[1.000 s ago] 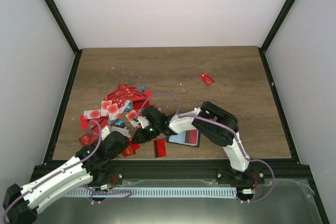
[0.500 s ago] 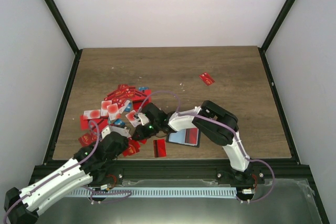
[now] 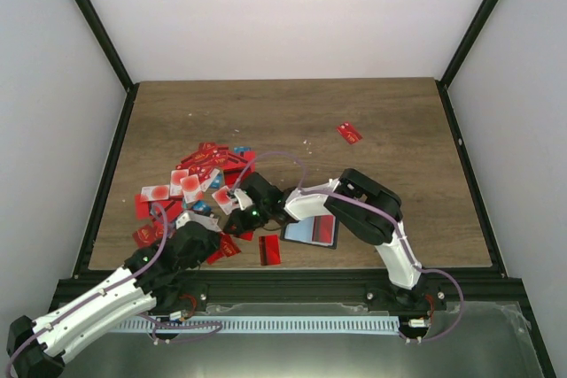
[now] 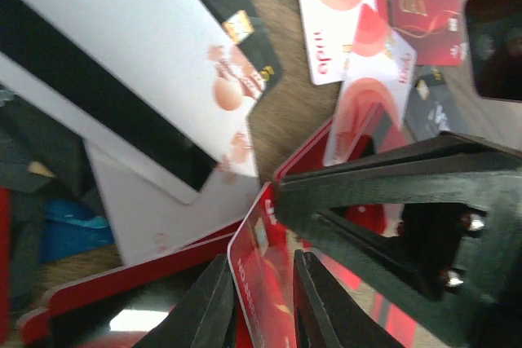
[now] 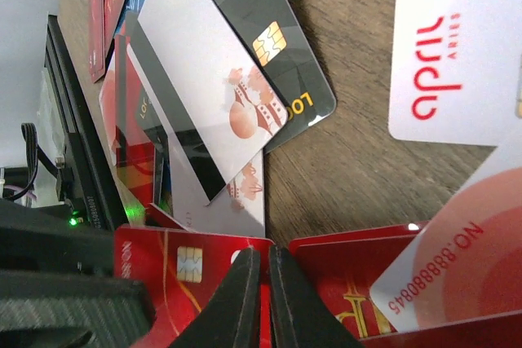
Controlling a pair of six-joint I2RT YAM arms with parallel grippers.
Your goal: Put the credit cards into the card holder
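Your left pincer is closing on a red card, seen edge-on between its fingers. Your right pincer has its jaws drawn nearly together, tips at the edge of a red chip card; you cannot tell whether they pinch anything. The credit cards lie heaped at the left of the counter. The card holder lies just right of the heap, partly beneath the right arm.
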